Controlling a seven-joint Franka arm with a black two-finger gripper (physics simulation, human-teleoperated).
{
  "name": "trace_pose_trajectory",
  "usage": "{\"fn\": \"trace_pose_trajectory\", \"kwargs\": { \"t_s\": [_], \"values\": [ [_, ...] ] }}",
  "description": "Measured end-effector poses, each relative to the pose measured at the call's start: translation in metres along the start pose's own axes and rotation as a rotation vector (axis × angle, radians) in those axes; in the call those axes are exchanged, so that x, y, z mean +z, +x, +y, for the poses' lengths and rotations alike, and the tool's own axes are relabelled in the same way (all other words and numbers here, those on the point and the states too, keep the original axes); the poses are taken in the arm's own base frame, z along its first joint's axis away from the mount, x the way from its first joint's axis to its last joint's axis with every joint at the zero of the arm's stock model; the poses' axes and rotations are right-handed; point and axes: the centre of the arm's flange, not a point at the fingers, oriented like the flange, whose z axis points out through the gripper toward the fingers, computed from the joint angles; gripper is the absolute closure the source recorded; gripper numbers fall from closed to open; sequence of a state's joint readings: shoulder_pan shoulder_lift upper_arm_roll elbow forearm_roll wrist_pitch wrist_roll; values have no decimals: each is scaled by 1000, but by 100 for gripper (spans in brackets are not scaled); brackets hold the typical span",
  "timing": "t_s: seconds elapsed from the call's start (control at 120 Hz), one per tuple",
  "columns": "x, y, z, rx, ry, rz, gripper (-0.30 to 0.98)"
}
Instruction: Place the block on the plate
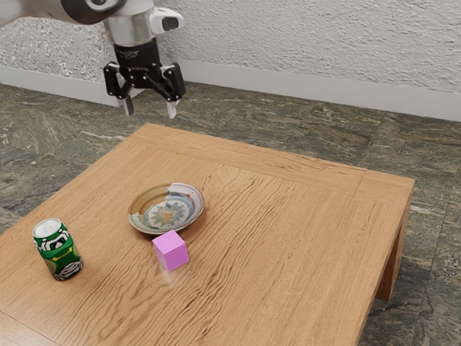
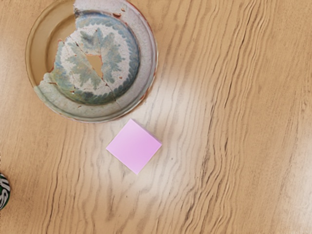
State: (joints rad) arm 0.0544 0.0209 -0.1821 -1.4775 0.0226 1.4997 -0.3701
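green can point(image 1: 57, 249) upright on the wooden table point(image 1: 302, 223), patterned in black and white

Exterior view — arm point(image 1: 43, 9), table point(image 1: 288, 245) cut off by edges. Wrist view — can point(image 2: 3, 191) mostly cropped, plate point(image 2: 147, 58) slightly.

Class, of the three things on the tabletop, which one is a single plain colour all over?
The block beside the plate: every visible face is pink. The plate has a leafy pattern; the can is green with black and white markings.

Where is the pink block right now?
In the exterior view, the pink block sits on the wooden table, just beside the plate, on the exterior view's right of the green can.
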Motion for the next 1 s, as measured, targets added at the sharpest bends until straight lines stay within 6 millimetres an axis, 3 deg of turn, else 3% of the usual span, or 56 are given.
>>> {"fn": "trace_pose_trajectory", "kwargs": {
  "t_s": [0.3,0.533,0.6,0.667,0.775,1.0],
  "values": [
    [9,6,-22,-25,5,-25,0],
    [-6,-5,-38,-370,-57,-81,0],
    [-2,-6,-42,-454,-51,-110,0],
    [16,-5,-43,-527,-33,-148,0],
    [72,-3,-44,-640,13,-216,0],
    [153,0,-42,-810,61,-225,0]
  ]
}}
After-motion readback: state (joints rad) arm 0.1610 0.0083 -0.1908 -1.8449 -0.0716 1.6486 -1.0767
